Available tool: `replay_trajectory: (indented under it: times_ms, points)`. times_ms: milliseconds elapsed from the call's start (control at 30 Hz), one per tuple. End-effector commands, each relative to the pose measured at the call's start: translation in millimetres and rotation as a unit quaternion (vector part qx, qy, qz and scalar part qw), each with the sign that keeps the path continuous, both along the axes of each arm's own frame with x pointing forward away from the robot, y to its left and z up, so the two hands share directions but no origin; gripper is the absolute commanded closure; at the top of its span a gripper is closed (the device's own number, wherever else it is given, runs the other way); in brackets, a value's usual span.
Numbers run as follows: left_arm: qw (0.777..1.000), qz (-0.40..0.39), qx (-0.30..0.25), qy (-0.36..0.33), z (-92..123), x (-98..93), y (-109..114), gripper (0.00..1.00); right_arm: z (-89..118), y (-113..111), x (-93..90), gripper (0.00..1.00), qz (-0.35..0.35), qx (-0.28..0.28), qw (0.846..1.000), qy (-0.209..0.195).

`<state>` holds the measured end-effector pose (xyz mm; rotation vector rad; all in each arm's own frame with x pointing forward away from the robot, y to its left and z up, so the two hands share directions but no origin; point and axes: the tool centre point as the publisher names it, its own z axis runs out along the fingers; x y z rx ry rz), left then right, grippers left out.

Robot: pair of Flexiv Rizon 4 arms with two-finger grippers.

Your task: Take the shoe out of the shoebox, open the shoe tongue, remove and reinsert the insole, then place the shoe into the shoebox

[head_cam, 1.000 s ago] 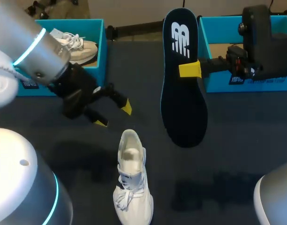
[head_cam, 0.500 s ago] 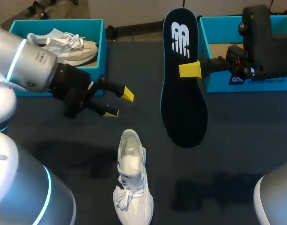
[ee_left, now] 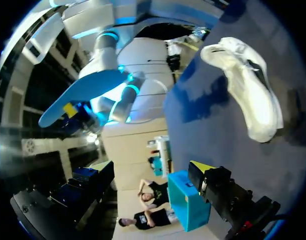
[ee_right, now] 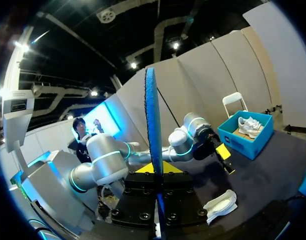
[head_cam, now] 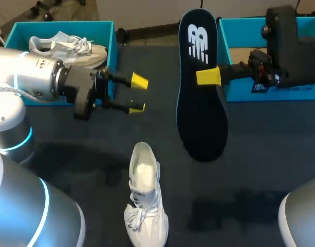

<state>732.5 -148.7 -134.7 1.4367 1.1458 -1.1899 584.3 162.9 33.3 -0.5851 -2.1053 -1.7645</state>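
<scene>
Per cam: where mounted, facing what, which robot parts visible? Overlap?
Head view: above and behind, looking down on the table; both arms show, left gripper open, right gripper shut on the dark blue insole.
Left wrist view: on the left arm, facing the white lace-up sneaker; both yellow fingertips show.
Right wrist view: on the right arm, facing along the edge-on insole; left arm beyond.
Shared by all: sneaker, insole.

The white shoe [ee_left: 247, 95] lies on the table [ee_left: 202, 145] (blue insole [ee_left: 80, 97] aloft beyond).
</scene>
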Motion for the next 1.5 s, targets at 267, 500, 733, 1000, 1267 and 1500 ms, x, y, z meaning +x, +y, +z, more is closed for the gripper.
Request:
replay_trajectory:
  times_ms: [267,500,733,1000,1267,1500]
  points:
    - [1.000,0.011,-0.017,0.008,2,-2.4,-6,0.00,1,4,2.9,1.00,0.001,-0.002,1.000,0.001]
    - [0.998,0.021,-0.055,0.032,-1,3.4,5,0.00,-1,5,6.5,1.00,-0.001,-0.005,1.000,0.011]
    - [0.998,0.027,-0.048,0.004,10,-5.9,5,0.00,-26,3,45.7,1.00,0.010,-0.018,0.998,0.063]
    - [0.997,0.044,-0.059,-0.010,14,-13.5,5,0.00,-60,5,102.5,1.00,-0.001,-0.022,0.992,0.121]
    - [0.997,0.048,-0.059,-0.012,14,-13.4,6,0.00,-71,8,117.3,1.00,-0.011,-0.022,0.989,0.144]
    - [0.997,0.048,-0.059,-0.012,14,-13.4,6,0.00,-71,8,117.3,1.00,-0.011,-0.022,0.989,0.144]
